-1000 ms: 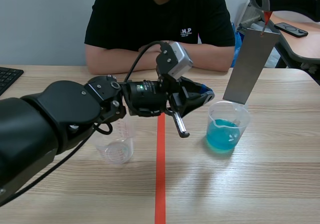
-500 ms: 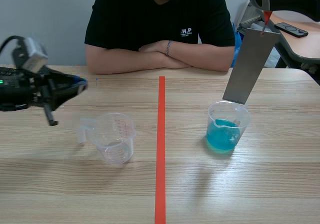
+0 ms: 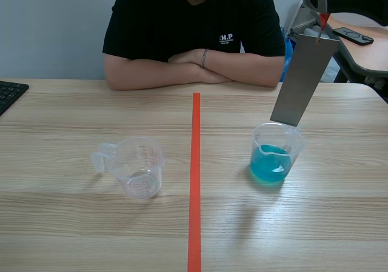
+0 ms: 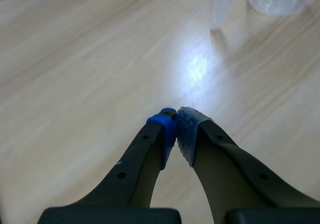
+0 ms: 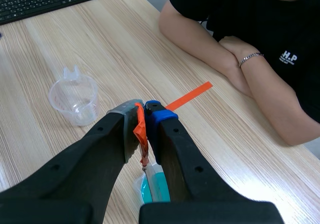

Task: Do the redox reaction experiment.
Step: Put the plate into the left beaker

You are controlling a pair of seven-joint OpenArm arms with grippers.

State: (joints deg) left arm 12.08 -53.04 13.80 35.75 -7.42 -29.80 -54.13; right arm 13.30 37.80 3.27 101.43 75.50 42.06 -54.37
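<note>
A black keyboard (image 3: 9, 95) is cut off at the table's far left. The left gripper (image 4: 176, 129) shows only in its own wrist view, low over bare wood with its blue and grey pads pressed together on nothing. Ahead of it and to one side, only the base and handle of the clear measuring cup (image 3: 138, 172) are in view. In the scene view that cup stands upright and empty, left of the orange-red tape line (image 3: 195, 181). Its red scale marks are too small to read.

A person (image 3: 191, 17) sits across the table with forearms folded on the edge. White lettering (image 3: 227, 39) on the black shirt reads "H.P".

Right of the line stands the beaker (image 3: 276, 160) of blue liquid. A grey metal sheet (image 3: 303, 81) hangs tilted over it, its lower end at the rim. It does not touch the liquid. The right gripper (image 5: 144, 110), high above the beaker and nearly level, is clamped on the red tab (image 5: 141, 134) at the sheet's top. A dark remote (image 3: 354, 36) lies on a side table behind.
</note>
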